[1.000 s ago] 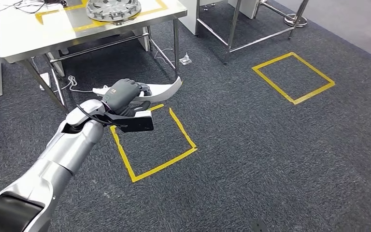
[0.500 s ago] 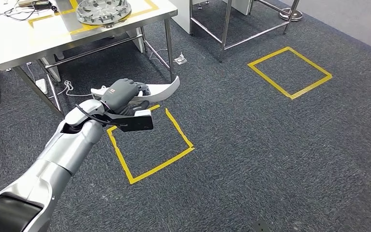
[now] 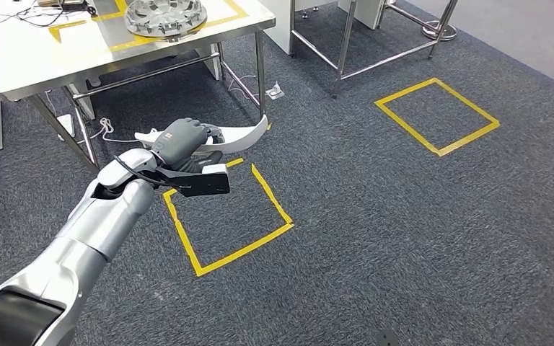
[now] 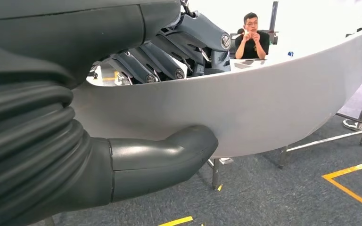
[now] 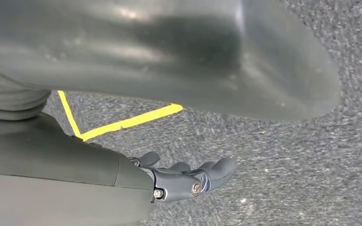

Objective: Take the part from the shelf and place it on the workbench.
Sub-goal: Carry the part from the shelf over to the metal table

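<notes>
My left hand [image 3: 180,140] grips a white curved part [image 3: 244,133] and holds it out over the dark carpet, just short of the workbench's near corner. In the left wrist view the thick thumb [image 4: 162,157] presses on one face of the white part [image 4: 273,108] and the dark fingers [image 4: 169,63] wrap over its edge. The white workbench [image 3: 36,61] stands at the upper left, marked with yellow tape. My right hand [image 5: 188,181] hangs above the carpet with its fingers loosely apart and nothing in them.
A round silver wheel-like part [image 3: 166,14] lies on the workbench. Its metal legs [image 3: 261,72] and loose cables [image 3: 104,126] stand near my hand. Yellow tape squares [image 3: 227,216] [image 3: 436,115] mark the carpet. A metal frame [image 3: 343,43] stands behind. A person [image 4: 252,35] sits far off.
The whole picture sways slightly as the camera moves. My left hand keeps the same hold on the white part, in the same pose.
</notes>
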Motion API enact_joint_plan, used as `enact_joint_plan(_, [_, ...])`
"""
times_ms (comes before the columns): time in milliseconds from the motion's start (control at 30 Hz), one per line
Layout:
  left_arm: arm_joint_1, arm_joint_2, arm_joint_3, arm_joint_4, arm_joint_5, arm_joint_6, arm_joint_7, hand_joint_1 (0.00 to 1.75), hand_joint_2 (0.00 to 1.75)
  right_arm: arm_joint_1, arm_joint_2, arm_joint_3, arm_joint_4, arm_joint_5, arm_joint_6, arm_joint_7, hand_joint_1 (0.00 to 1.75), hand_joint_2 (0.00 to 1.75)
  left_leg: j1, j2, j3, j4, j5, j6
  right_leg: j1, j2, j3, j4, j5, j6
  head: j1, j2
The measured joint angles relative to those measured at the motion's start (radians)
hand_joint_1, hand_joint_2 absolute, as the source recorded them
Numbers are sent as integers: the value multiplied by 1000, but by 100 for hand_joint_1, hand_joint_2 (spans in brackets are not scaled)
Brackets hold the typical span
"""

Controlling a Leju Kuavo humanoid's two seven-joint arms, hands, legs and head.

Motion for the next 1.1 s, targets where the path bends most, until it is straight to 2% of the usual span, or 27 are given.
enact_joint_plan(33, [-1,-1,0,1,0,0,0,171,175,0,1,0,0,1,0,0,0,0,2,1,6,4,-9,-8,1,-4,27,-63,21,-1,0,0])
enact_joint_plan(67, [-2,-2,0,1,-1,0,0,171,175,-1,1,0,0,2,0,0,0,0,2,2,10,6,-17,-16,3,-9,49,-105,25,-8,1,0])
enact_joint_plan(100, [-3,-4,0,2,-2,0,0,171,175,-1,2,0,0,3,0,0,0,0,0,4,14,6,-24,-24,6,-12,58,-123,20,-18,1,0])
enact_joint_plan(167, [-4,-7,0,3,-6,0,0,171,175,0,2,0,0,4,-1,0,0,0,-4,4,22,5,-27,-38,8,-9,66,-122,7,-44,0,0])
enact_joint_plan(233, [-5,-9,0,3,-8,0,0,171,175,2,2,0,0,4,-1,0,0,0,0,-6,10,45,-17,-48,6,-1,85,-127,2,-61,-1,0])
enact_joint_plan(300, [-6,-9,0,4,-9,1,-1,171,175,2,2,0,0,4,-2,-1,0,0,2,-25,-54,148,-15,-51,6,7,111,-134,-14,-73,-3,0])
enact_joint_plan(367, [-2,-8,0,8,-10,1,-1,171,175,0,2,0,0,4,-3,-1,0,0,2,-39,-140,252,-61,-51,9,16,137,-138,-33,-78,-3,0])
enact_joint_plan(400, [1,-7,0,11,-11,1,-1,171,175,0,2,0,0,4,-4,-1,0,0,1,-41,-172,275,-88,-49,10,22,152,-139,-44,-79,-3,0])
enact_joint_plan(433, [4,-6,0,14,-13,2,-1,171,175,1,2,0,0,4,-4,-1,0,0,0,-42,-192,271,-103,-45,13,28,169,-139,-56,-81,-3,0])
enact_joint_plan(467, [5,-5,0,17,-14,4,-1,171,175,2,2,0,0,4,-4,-1,0,0,-2,-44,-199,240,-94,-39,15,34,187,-139,-69,-81,-3,0])
enact_joint_plan(500, [6,-3,0,19,-16,7,0,171,175,3,2,0,0,4,-5,-1,0,0,-5,-46,-197,187,-55,-30,17,39,205,-139,-82,-80,-3,0])
enact_joint_plan(567, [6,0,0,23,-19,11,1,171,175,3,3,0,1,4,-7,-1,0,0,-14,-58,-186,68,82,-12,22,48,232,-136,-108,-75,-3,0])
enact_joint_plan(600, [6,1,0,24,-19,13,2,171,175,2,4,0,1,4,-8,-2,0,0,-19,-64,-181,29,138,-8,23,52,239,-135,-121,-69,-2,0])
enact_joint_plan(633, [6,1,0,25,-20,13,2,171,175,0,5,0,1,4,-8,-2,0,0,-23,-68,-178,11,168,-6,22,55,243,-135,-132,-62,0,0])
enact_joint_plan(700, [4,0,0,23,-20,14,2,171,175,-2,4,0,0,4,-10,-4,0,0,-25,-67,-166,7,164,0,20,56,255,-144,-149,-50,4,0])
enact_joint_plan(733, [2,-2,0,21,-20,14,2,171,175,-2,3,0,0,4,-11,-4,0,0,-23,-67,-158,3,157,6,19,49,257,-138,-156,-44,5,0])
enact_joint_plan(767, [-1,-3,0,19,-20,15,2,171,175,-3,2,0,-1,4,-11,-4,0,0,-21,-67,-150,-2,152,12,19,39,247,-113,-170,-39,5,0])
enact_joint_plan(800, [-3,-4,0,17,-20,16,1,171,175,-4,2,0,-1,5,-12,-4,0,0,-18,-66,-141,-7,146,16,18,29,221,-66,-189,-35,6,0])
enact_joint_plan(867, [-2,-4,0,18,-21,19,1,171,175,-6,1,0,-1,6,-12,-4,0,0,-19,-65,-130,-6,130,21,18,20,128,71,-231,-29,6,0])
enact_joint_plan(900, [3,-4,0,18,-21,20,1,171,175,-6,1,0,-1,6,-12,-3,0,0,-19,-64,-124,-4,122,21,18,19,84,123,-236,-27,6,0])
enact_joint_plan(933, [8,-4,0,19,-22,20,1,171,175,-4,1,0,-1,7,-12,-3,0,0,-19,-64,-118,-2,114,21,18,19,55,143,-221,-26,6,0])
enact_joint_plan(967, [12,-3,0,19,-23,21,1,171,175,-3,1,0,-1,7,-11,-3,0,0,-18,-64,-110,1,105,21,18,18,46,120,-183,-26,6,0])
enact_joint_plan(1033, [15,-3,0,20,-25,24,3,171,175,-1,0,0,-1,7,-8,-5,0,0,-18,-65,-95,8,88,17,18,15,71,-6,-79,-31,6,0])
enact_joint_plan(1067, [15,-2,0,19,-26,27,6,171,175,-2,0,0,-1,7,-6,-8,0,0,-20,-66,-91,12,81,13,20,13,89,-67,-42,-35,6,0])
enact_joint_plan(1100, [16,0,0,19,-27,31,10,171,175,-3,0,0,-1,6,-3,-12,0,0,-22,-67,-89,14,76,8,22,12,101,-106,-23,-40,5,0])
